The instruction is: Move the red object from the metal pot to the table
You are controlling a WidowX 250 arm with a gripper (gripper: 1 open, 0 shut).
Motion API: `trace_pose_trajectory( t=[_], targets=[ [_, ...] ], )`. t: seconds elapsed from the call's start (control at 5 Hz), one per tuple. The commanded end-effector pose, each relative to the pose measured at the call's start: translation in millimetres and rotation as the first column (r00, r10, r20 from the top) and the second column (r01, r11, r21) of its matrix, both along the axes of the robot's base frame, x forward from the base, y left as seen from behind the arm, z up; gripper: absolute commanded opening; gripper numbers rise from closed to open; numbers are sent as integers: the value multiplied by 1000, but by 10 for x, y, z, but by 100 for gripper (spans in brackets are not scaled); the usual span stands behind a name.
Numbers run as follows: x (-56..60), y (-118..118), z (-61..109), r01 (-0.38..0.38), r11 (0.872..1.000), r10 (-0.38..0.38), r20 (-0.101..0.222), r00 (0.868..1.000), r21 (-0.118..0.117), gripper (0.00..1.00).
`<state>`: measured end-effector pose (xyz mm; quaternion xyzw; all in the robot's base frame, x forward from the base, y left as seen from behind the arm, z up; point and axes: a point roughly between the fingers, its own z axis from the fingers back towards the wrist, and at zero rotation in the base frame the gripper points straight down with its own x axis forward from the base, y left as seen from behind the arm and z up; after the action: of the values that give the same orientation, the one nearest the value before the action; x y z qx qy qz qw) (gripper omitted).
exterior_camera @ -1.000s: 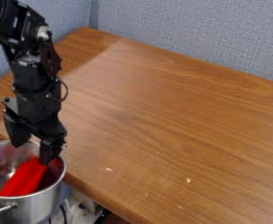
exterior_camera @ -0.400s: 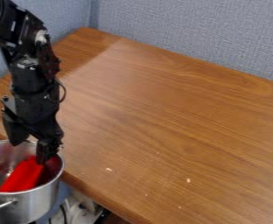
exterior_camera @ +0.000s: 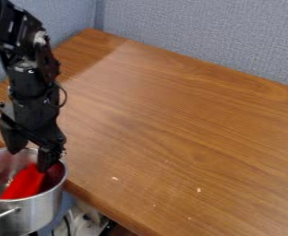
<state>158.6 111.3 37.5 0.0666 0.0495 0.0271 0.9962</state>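
The metal pot stands at the bottom left, off the table's near corner, partly cut off by the frame. Inside it lies the red object, tilted against the pot's wall. My gripper hangs straight down over the pot's mouth, its black fingers open and spread just above the red object's upper end. Whether a fingertip touches the red object I cannot tell. The table stretches to the right of the pot.
A grey-blue wall runs behind the table. The table's near edge runs diagonally from the pot toward the bottom right. Small pale specks dot the wood near that edge.
The arm has shifted very slightly to the left over the pot. The fingers stay open and the red object lies as before.
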Motion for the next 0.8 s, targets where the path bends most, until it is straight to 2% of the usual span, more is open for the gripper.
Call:
trace_pose_trajectory(
  t=[0.0,0.2,0.6],
  targets=[
    [-67,42,-158,-79,996,77,-46,996,-40,100],
    [-34,104,-194,-93,994,91,-52,995,-53,100],
    [35,177,-352,-100,993,98,-43,994,-58,100]
  ],
)
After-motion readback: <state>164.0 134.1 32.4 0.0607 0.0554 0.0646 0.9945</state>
